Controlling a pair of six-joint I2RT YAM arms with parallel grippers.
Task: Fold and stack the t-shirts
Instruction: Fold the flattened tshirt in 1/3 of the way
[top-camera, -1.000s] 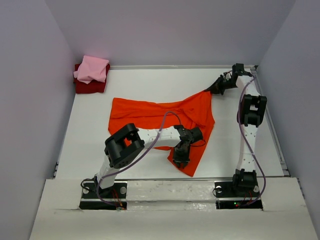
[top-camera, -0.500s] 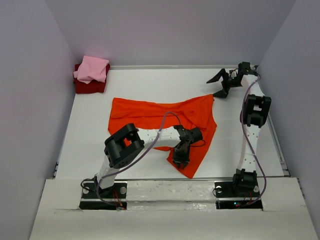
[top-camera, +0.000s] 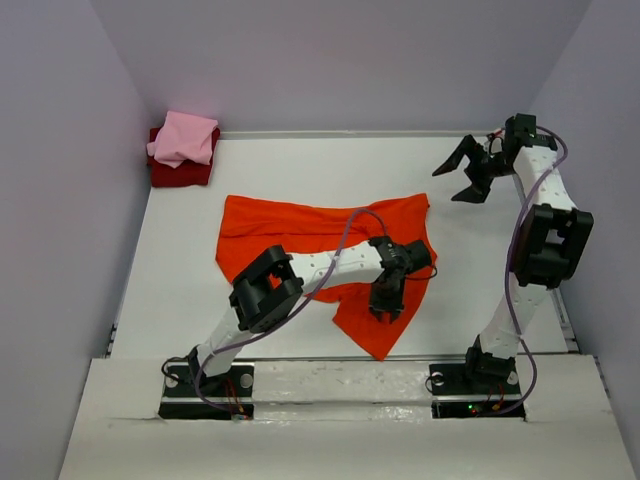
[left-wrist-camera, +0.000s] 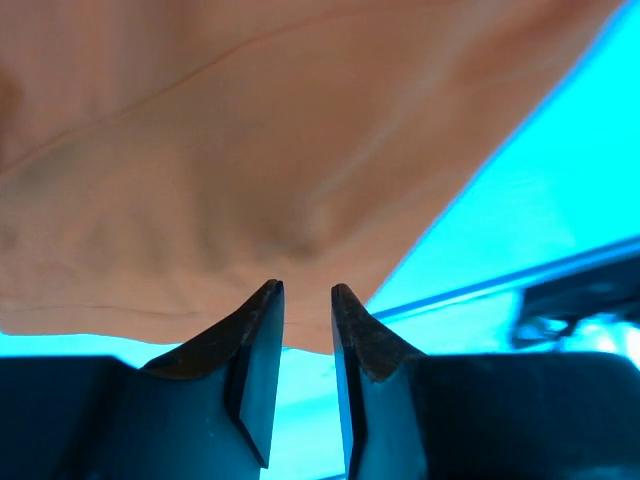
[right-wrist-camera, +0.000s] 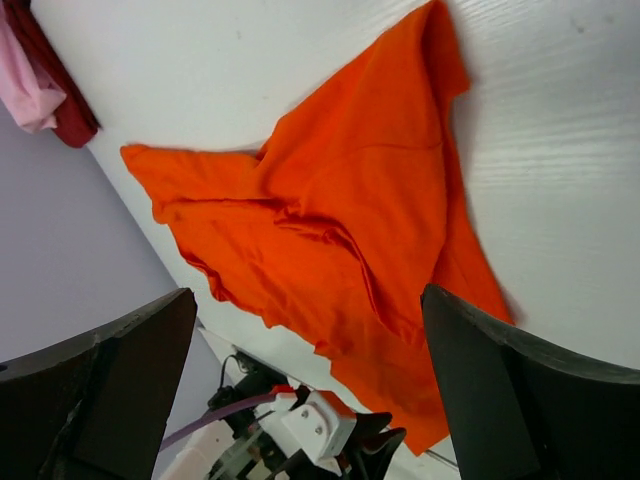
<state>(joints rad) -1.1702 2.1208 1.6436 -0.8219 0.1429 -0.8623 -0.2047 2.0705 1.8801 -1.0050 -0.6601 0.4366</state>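
Spreading the orange shirt (top-camera: 300, 225) flat on the table (top-camera: 300, 165) before any fold, judging by its rumpled lie across the middle. Not gripped by the left pincer (top-camera: 388, 310), partly open and empty just above the cloth by the near-right hem. Lift it clear of the cloth without bunching. Untouched by the right pincer (top-camera: 452, 180), wide open and raised beyond the far-right corner of the cloth. Lower it onto that corner only for counter-tension. Plenty of bare table far and right; mind the near edge, close to the hem. Steer clear of the pink (top-camera: 185, 138) and dark red (top-camera: 180, 172) shirts, stacked far left, well apart.
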